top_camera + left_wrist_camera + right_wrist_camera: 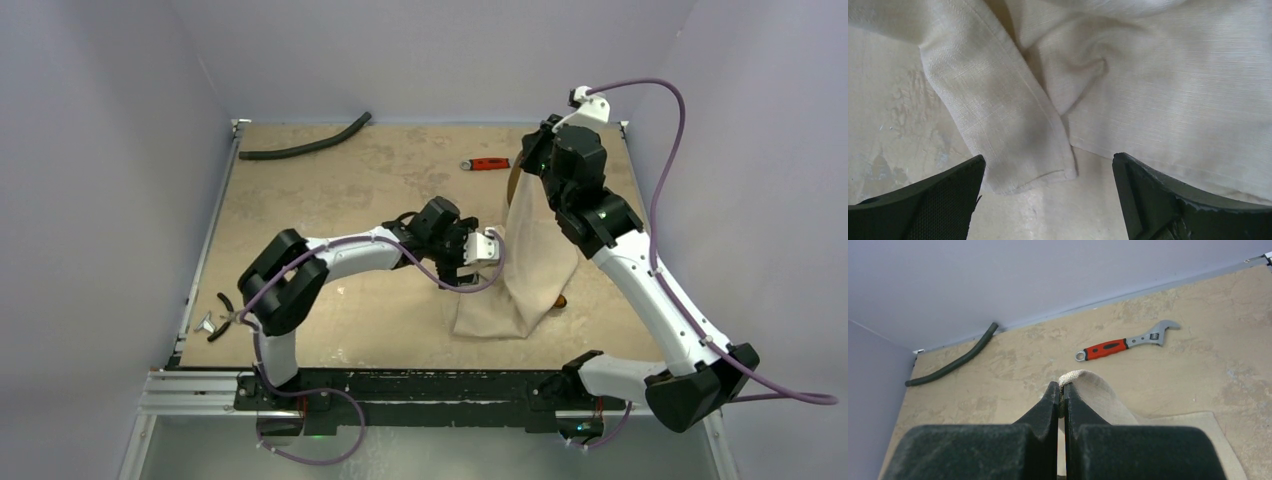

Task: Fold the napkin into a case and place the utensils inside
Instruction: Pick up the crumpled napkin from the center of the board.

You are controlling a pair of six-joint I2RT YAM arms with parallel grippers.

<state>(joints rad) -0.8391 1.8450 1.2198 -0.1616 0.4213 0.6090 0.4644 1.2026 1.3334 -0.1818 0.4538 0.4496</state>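
I see my right gripper (1062, 390) closed tight on a fold of the beige woven napkin (530, 270), which hangs as a long drape onto the right half of the mottled table (350, 190). My left gripper (1048, 159) stands wide open, empty, above a hemmed, folded corner.

Table (330, 200), top view, clock read from its centre.
- Open passage: 9 to 12 o'clock, between the hose and the left arm (350, 255).
- Obstacles:
  - black hose (305, 145), 11, along the far edge
  - red-handled wrench (487, 164), 1
  - napkin (520, 270), 3 to 4, hanging from the clamped right gripper (1062, 390)
  - small black-handled tool (222, 318), 8, at the left edge
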